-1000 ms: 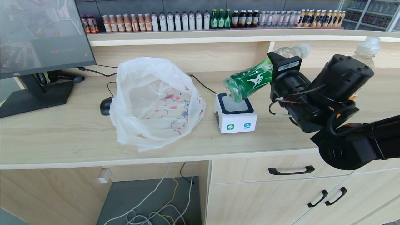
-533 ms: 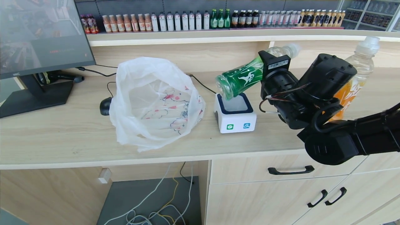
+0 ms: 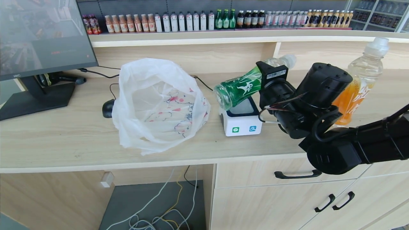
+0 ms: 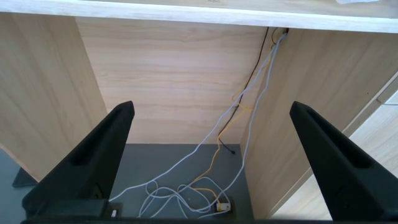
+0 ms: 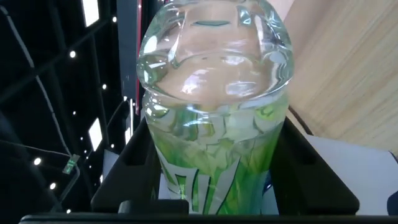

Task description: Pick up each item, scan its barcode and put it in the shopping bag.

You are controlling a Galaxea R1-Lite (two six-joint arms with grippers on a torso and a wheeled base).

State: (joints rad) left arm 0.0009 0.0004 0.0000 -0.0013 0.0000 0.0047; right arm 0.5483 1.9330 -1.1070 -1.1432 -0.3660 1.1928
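My right gripper is shut on a green-labelled clear bottle, held nearly level with its base over the white barcode scanner. Seen from the right wrist, the bottle sits between the two dark fingers. The white plastic shopping bag stands open on the counter, left of the scanner. An orange drink bottle stands upright behind my right arm. My left gripper is open in front of the counter, at about the height of its top, over cables on the floor.
A monitor on a stand occupies the counter's far left, with a mouse and cables beside the bag. A raised shelf at the back carries several bottles. Drawers with black handles lie below the counter.
My right arm has carried the green bottle leftward and slightly down, from over the scanner's right side toward the bag. The orange bottle has come out from behind the arm.
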